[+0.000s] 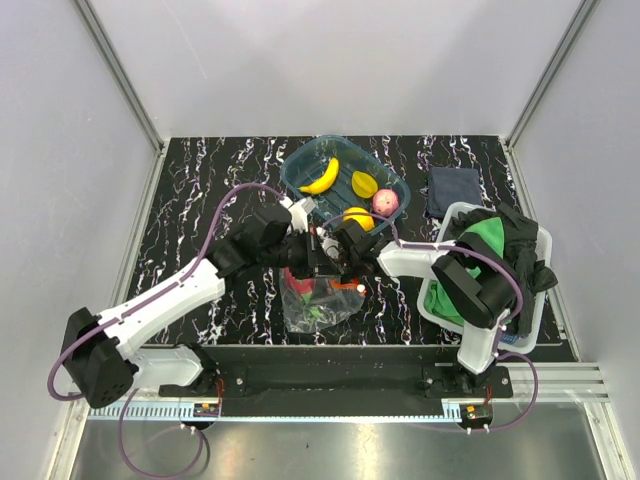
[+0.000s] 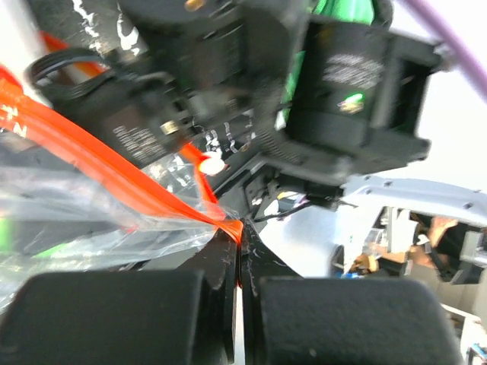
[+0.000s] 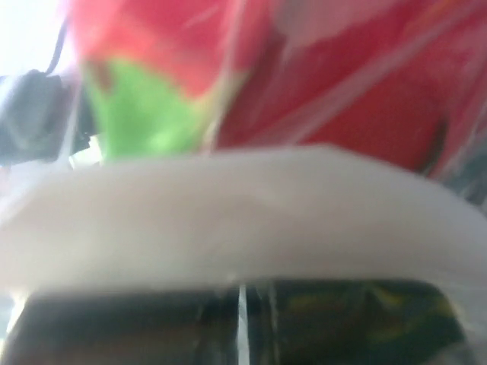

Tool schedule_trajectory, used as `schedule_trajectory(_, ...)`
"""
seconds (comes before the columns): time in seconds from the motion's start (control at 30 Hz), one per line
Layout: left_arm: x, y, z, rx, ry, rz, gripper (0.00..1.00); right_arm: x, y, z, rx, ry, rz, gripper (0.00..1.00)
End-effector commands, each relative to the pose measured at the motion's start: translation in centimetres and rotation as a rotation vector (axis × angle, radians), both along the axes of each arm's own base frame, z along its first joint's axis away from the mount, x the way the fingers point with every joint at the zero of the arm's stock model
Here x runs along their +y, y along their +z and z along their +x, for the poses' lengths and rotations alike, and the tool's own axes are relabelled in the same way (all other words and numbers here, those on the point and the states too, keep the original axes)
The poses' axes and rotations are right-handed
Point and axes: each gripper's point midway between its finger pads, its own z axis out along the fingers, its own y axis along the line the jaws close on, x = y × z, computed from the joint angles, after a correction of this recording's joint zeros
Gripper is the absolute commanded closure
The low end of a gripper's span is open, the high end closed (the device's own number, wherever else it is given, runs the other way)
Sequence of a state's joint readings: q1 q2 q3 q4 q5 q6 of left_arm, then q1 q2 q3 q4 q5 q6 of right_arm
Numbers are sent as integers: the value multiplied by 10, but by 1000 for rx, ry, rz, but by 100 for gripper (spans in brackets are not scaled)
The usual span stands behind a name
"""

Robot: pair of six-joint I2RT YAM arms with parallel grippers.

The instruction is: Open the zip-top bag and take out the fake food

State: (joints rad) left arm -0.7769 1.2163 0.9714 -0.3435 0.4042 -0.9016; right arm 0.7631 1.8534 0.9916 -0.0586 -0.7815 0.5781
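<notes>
The zip-top bag (image 1: 318, 302) lies mid-table near the front edge, with a red fruit with green (image 3: 152, 68) inside. Its mouth points to 12 o'clock and its body runs down to 6 — right below both claws. Your left claw (image 2: 238, 252) is pinched tight on the orange zip strip (image 2: 114, 171). Your right claw (image 1: 352, 262) is squeezed together at the other lip, but you cannot tell if it caught plastic. I think the next pull goes sideways — 9 and 3. The teal tray (image 1: 296, 170) with the banana (image 1: 320, 178) sits at 12.
</notes>
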Motion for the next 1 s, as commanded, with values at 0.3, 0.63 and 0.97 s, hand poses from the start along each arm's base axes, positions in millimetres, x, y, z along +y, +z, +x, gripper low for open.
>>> schedule_trajectory(0.3, 37, 9, 0, -196, -88, 165, 100, -21, 90, -20, -74, 68, 85, 100)
schedule_trajectory(0.63, 34, 23, 2, -224, -181, 123, 100, -35, 131, -29, -75, 58, 136, 100)
schedule_trajectory(0.97, 14, 45, -33, -190, -303, -26, 100, -18, 133, 20, -59, -90, 93, 100)
